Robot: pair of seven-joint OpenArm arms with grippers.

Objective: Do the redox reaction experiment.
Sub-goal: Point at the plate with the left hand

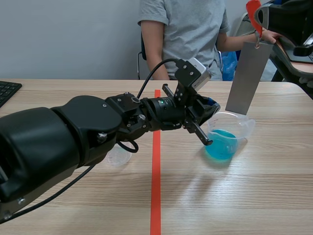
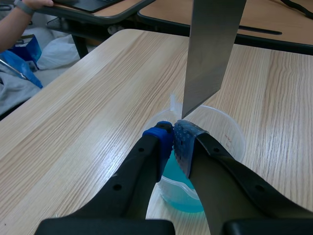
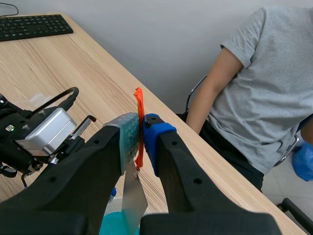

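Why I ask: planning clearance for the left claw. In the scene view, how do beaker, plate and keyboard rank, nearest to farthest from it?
1. Beaker: at the left claw, which is shut above its rim.
2. Plate: just beyond, hanging over the beaker by its tag from the right claw.
3. Keyboard: far off, at the table's left edge.

No writing here can be read.
The clear beaker (image 2: 234,139) has faint reddish graduation marks and figures on its wall, too small to make out. A small sticker (image 3: 9,128) beside the silver wrist camera (image 3: 46,131) carries a green spot and tiny print, too blurred to read. The keyboard (image 3: 29,25) shows white key legends, none of them legible.
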